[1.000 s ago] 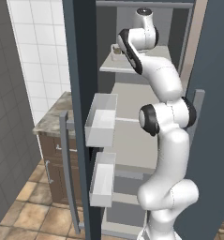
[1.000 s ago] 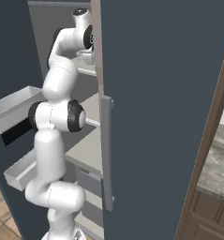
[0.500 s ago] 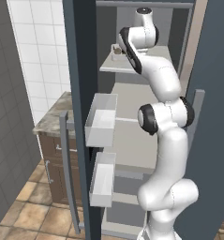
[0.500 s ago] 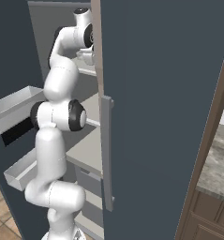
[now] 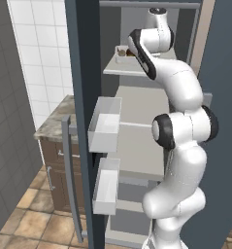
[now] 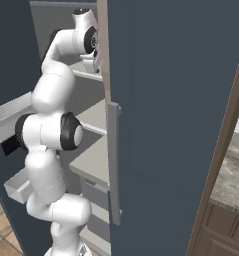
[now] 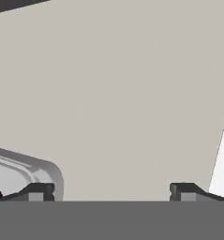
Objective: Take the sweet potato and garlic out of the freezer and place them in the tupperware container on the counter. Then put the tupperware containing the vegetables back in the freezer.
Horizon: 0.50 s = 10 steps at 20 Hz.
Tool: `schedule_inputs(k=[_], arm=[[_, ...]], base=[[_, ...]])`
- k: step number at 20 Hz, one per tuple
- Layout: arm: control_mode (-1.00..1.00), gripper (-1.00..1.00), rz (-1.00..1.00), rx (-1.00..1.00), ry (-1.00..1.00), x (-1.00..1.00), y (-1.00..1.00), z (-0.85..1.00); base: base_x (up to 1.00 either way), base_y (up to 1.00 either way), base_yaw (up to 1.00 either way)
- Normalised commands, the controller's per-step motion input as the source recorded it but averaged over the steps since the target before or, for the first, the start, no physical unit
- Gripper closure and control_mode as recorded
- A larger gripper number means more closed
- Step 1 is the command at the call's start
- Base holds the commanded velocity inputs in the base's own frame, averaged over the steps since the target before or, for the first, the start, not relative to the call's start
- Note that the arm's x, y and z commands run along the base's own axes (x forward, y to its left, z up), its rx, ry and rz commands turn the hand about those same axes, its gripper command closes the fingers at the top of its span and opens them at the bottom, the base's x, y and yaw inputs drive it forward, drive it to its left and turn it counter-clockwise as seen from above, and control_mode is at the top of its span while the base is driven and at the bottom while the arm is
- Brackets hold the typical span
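Pincer (image 7: 112, 191) spread wide over one light grey freezer shelf (image 7: 132, 93), nothing between its two tips. One shallow pale grey-white rimmed tray (image 7: 19, 176) sits beside the left tip; two white door bins (image 5: 105, 124) hang below.

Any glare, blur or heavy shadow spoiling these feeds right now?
Left base view: sharp, even light, no glare; the container on the freezer's top shelf looks small and dim. Right base view: sharp, but the flat dark door fills much of it. Hand view: sharp and evenly lit; the container's rim is cut off at the left edge.
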Motion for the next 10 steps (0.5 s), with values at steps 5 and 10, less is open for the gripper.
schedule_inputs(k=[5, 10], arm=[[-1.00, -1.00, 0.00, 0.00, -0.34, -1.00, 0.01, -0.27], [-1.00, -1.00, 0.00, 0.00, -0.29, -1.00, 0.01, 0.00]], base=[[0.00, 0.00, 0.00], [0.00, 0.00, 0.00]])
